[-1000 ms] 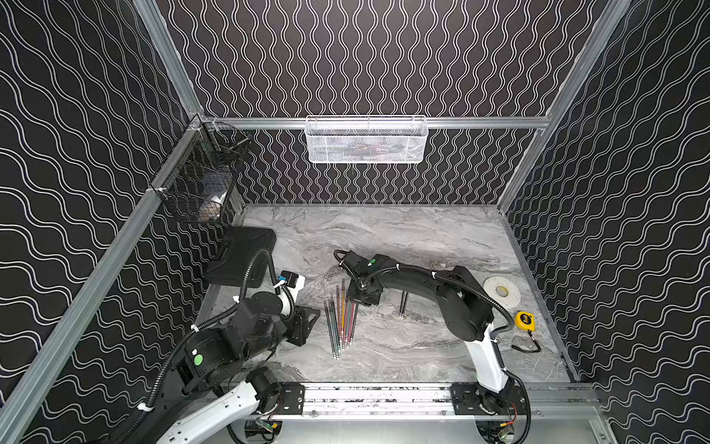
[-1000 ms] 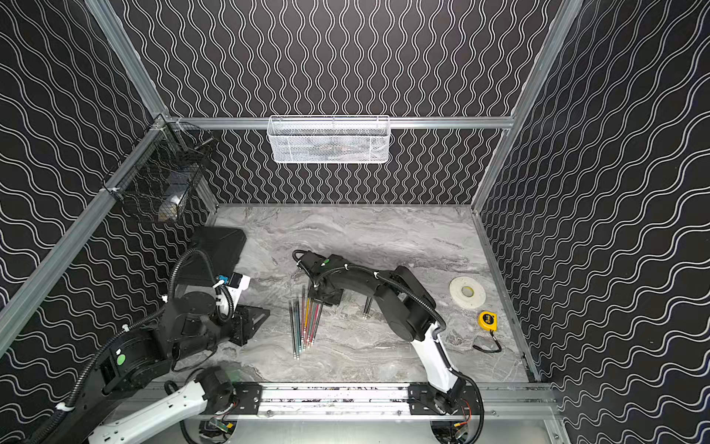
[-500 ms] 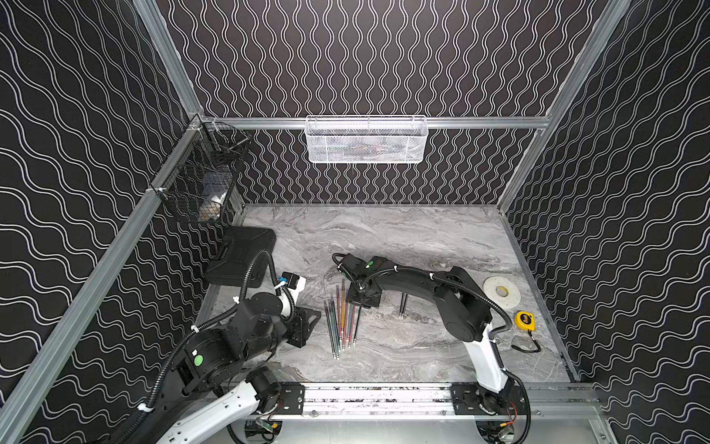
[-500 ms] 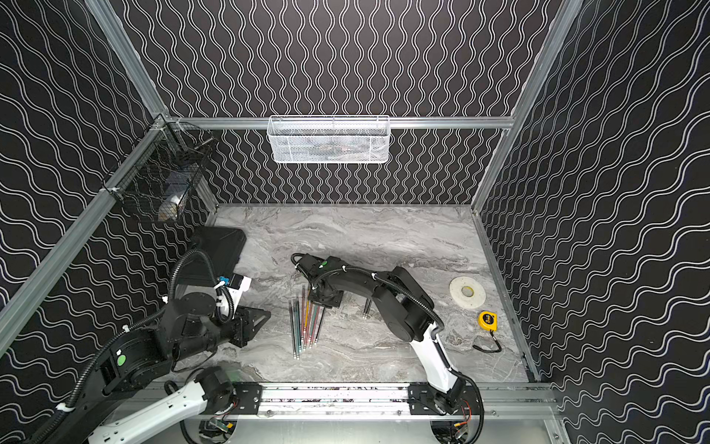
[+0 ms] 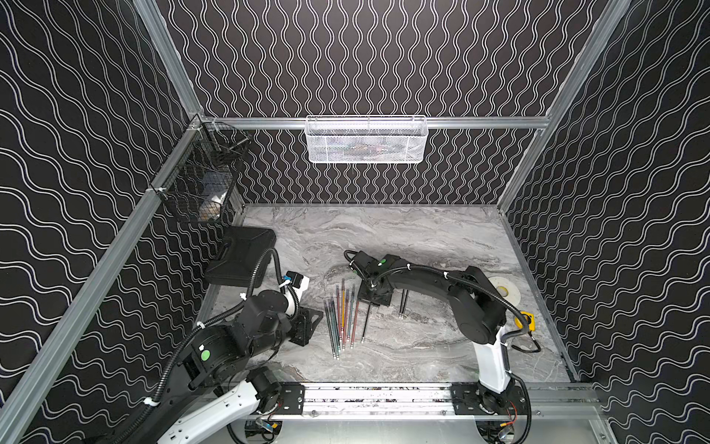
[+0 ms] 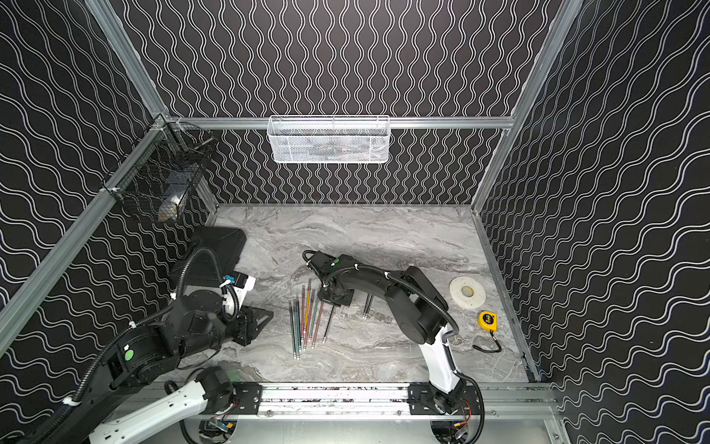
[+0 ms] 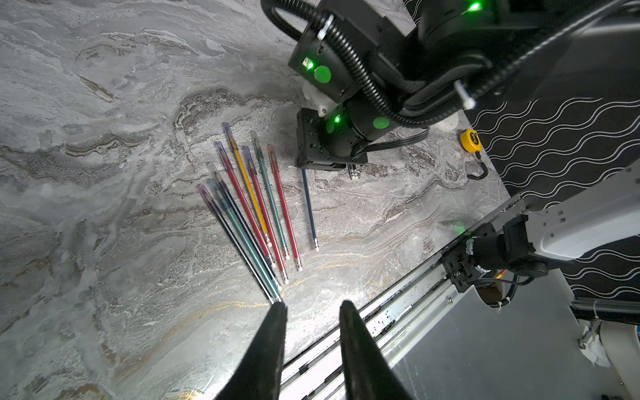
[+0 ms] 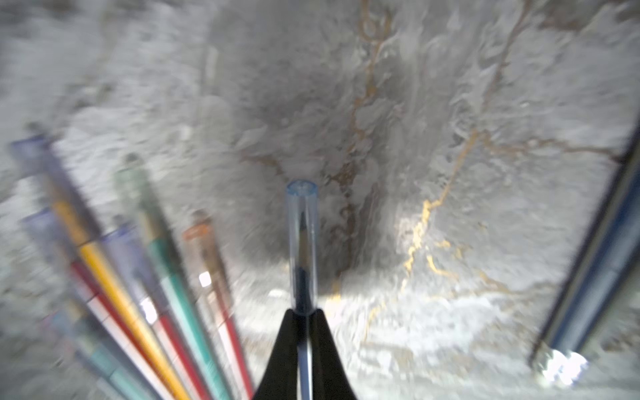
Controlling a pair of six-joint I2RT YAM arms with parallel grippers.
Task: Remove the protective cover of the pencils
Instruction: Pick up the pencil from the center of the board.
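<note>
One black case [image 5: 240, 255] lies at the left edge of the bench [image 5: 384, 238]. Next, the left claw [image 7: 311, 304] hangs with its jaws slightly apart, holding nothing, just beside the pale tips of a fan of pencils [image 7: 249, 187]. There are at least eight, all capped, and the leftmost are too bunched to count surely. One dark blue pencil [image 7: 309, 207] lies apart to their right, with the right claw [image 8: 303, 313] clamped on its clear cap [image 8: 302, 242]. Two more dark pencils [image 5: 402, 305], one tape roll [image 5: 511, 296] and one tape measure [image 5: 525, 320] follow.

Thin coloured pencils [image 7: 256, 207] lie flat, fanned, capped.
</note>
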